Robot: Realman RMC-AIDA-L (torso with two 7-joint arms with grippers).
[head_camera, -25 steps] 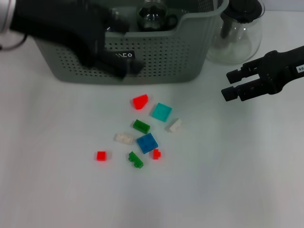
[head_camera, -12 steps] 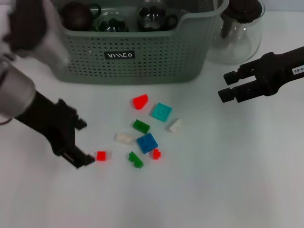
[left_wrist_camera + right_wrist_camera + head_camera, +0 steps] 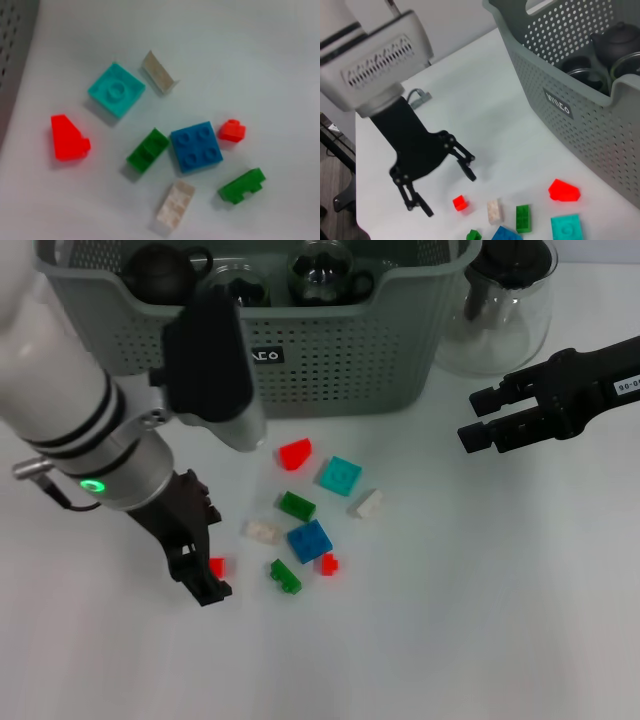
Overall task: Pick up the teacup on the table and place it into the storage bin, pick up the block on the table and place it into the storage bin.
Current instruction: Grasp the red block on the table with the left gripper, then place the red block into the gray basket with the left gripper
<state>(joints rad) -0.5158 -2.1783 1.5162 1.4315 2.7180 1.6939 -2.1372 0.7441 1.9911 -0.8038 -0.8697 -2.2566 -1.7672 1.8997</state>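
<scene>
Hovering spread, the left end effector (image 3: 200,560) hung just beside the small red block (image 3: 214,567), which lay toward mid-surface; the spread right end effector (image 3: 478,420) stayed well apart.

The left arm (image 3: 60,390) is fat and white with black rings and a small green glowing ring; a white box with tiny vent holes sits on its wrist; the left gripper (image 3: 198,552) is black; the right gripper (image 3: 484,418) is black too, with a small white label.
</scene>
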